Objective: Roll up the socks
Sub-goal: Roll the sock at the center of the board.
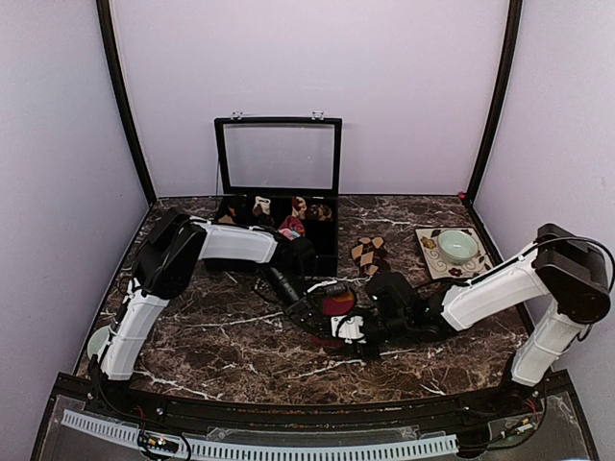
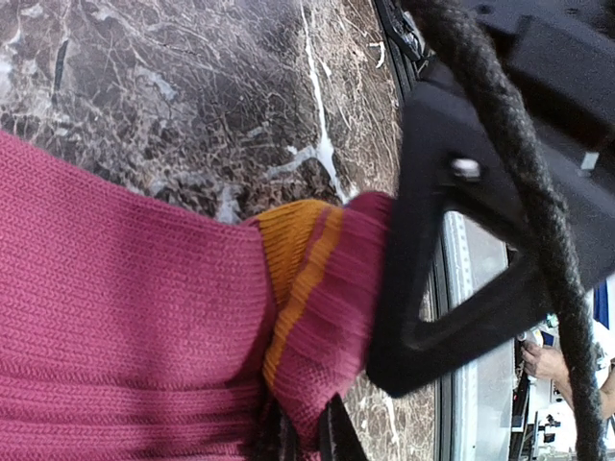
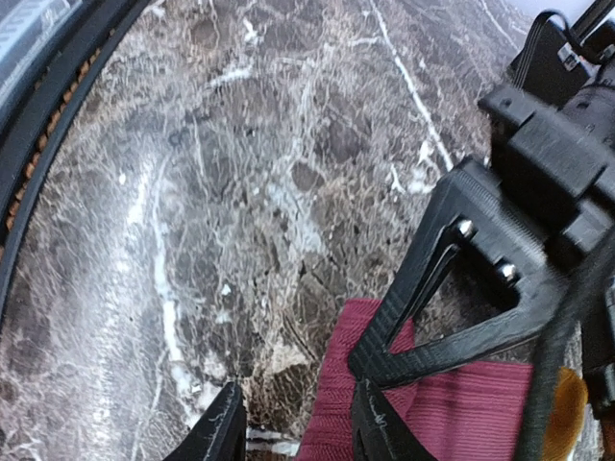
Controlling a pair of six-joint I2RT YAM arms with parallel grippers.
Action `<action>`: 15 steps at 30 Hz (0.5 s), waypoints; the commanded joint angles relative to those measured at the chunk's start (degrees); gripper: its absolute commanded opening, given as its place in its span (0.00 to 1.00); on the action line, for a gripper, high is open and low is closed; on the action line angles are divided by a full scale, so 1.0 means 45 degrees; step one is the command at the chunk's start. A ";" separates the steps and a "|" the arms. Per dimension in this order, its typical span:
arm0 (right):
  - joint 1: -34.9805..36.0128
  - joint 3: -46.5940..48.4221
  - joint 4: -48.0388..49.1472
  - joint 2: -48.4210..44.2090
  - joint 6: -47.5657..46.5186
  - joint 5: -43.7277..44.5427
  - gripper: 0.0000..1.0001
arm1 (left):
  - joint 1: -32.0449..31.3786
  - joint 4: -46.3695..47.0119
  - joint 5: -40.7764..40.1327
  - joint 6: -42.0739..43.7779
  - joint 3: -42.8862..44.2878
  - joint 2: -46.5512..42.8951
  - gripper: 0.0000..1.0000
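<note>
Top external: both arms meet mid-table over the magenta sock (image 1: 338, 303), a ribbed knit lying on the brown veined marble table (image 1: 221, 336). The left gripper (image 1: 322, 309) is pressed together, pinching the sock at its orange-striped end. Left wrist view shows the knit bunched into its fingers (image 2: 332, 437), with the rest of the fabric spreading flat to their left. The right gripper (image 1: 357, 327) sits just beside it with jaws apart. In the right wrist view the sock edge is against the inside of one finger (image 3: 384, 432), bare marble by the other, nothing clamped. The diamond-pattern brown-and-beige sock (image 1: 370, 254) lies beyond both grippers, apart from them, just beside the black compartment box (image 1: 279, 122), lid up.
</note>
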 commanded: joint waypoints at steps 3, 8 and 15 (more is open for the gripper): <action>-0.0209 -0.0352 0.0506 0.0578 0.0325 0.0893 0.35 | 0.0100 -0.0938 -0.2960 0.0545 -0.0578 0.1324 0.00; -0.0224 -0.0937 0.1366 0.0300 0.0720 0.1654 0.36 | 0.0111 -0.1151 -0.3000 0.0762 -0.0626 0.1314 0.00; -0.0275 -0.0715 0.1182 0.0203 0.0356 0.1816 0.38 | 0.0111 -0.1313 -0.3118 0.0886 -0.0574 0.1446 0.00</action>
